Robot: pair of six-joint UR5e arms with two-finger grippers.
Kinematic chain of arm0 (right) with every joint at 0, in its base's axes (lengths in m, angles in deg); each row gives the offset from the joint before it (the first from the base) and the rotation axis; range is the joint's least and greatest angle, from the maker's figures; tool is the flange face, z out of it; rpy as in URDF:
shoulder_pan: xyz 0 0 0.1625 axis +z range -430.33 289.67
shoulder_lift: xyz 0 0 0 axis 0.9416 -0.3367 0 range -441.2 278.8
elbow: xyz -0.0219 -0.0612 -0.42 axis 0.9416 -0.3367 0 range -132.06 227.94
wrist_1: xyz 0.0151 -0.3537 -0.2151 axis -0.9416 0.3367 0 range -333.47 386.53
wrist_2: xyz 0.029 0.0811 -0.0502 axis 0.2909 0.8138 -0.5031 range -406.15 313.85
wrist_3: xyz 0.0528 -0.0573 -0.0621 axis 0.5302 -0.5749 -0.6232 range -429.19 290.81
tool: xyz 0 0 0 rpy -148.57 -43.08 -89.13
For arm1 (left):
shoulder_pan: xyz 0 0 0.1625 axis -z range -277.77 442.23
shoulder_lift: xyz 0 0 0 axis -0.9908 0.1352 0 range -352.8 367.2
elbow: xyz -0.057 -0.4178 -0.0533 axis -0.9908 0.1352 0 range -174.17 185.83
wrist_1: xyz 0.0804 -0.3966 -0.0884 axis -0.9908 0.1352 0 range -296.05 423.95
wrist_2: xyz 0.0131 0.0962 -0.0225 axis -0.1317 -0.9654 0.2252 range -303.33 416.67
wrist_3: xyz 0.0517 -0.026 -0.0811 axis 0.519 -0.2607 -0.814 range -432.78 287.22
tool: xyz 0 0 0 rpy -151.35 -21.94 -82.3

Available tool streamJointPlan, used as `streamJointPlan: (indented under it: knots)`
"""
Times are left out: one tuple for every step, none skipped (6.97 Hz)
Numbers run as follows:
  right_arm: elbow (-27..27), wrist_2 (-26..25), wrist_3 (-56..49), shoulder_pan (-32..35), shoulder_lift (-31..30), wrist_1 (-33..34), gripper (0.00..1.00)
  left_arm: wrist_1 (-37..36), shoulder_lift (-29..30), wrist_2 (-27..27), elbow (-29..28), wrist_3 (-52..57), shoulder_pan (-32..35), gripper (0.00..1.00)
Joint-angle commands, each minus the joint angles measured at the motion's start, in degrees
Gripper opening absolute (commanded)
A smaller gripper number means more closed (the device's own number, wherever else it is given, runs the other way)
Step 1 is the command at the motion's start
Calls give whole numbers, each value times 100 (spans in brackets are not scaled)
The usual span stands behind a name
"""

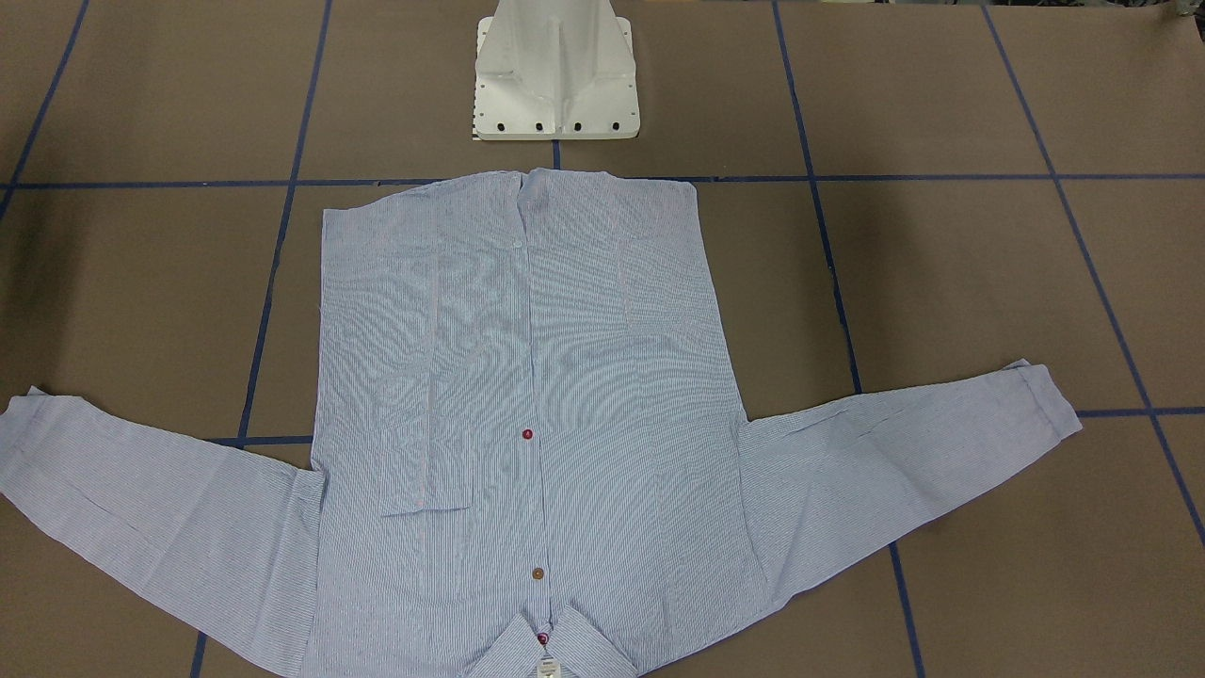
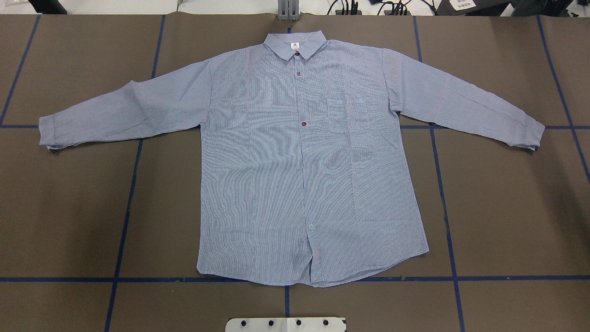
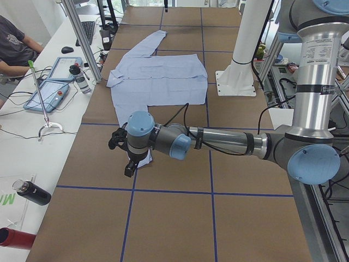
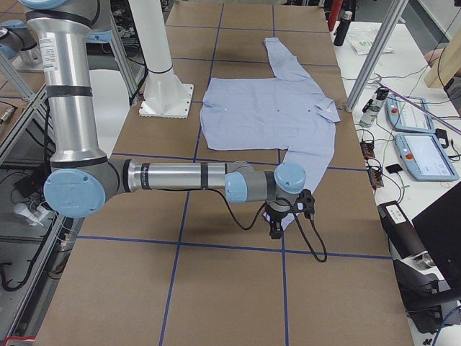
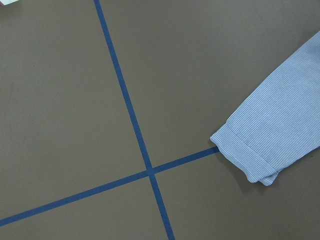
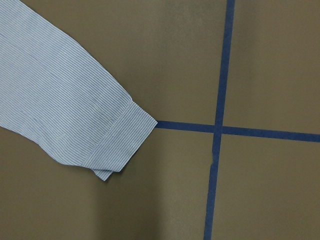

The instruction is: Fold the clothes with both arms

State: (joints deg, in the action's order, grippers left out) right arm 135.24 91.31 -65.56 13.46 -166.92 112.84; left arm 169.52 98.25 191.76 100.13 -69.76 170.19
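Note:
The clothes are one light blue striped shirt (image 2: pixel 299 161), lying flat and buttoned, front up, collar away from the robot's base, both sleeves spread out to the sides (image 1: pixel 527 395). My left gripper (image 3: pixel 128 159) hovers over the end of the near sleeve in the exterior left view; the left wrist view shows that cuff (image 5: pixel 250 157) on the table. My right gripper (image 4: pixel 277 216) hangs over the other sleeve's end, whose cuff (image 6: pixel 122 142) shows in the right wrist view. Both grippers are wide open.
The white pedestal base (image 1: pixel 555 80) stands just behind the shirt's hem. Blue tape lines (image 2: pixel 133 184) cross the brown table. A side bench holds tablets (image 3: pixel 52 90), bottles (image 3: pixel 32 192) and cables. Metal posts (image 4: pixel 374 54) rise at the table's far edge. A person (image 3: pixel 13 46) sits there.

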Motion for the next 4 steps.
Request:
streamJointPlan:
  knots:
    - [6, 53, 6, -3, -6, -43, 100, -88, -69, 43, 254, 6, 2, 100]
    - [-3, 53, 6, -3, -6, -53, 100, -115, -104, 70, 334, 6, 2, 100]
    - [15, 88, 6, -3, -24, -61, 100, -107, -113, 62, 318, 6, 2, 100]
    - [6, 410, 32, -3, -163, -79, 100, -98, -122, 61, 326, 15, 2, 100]
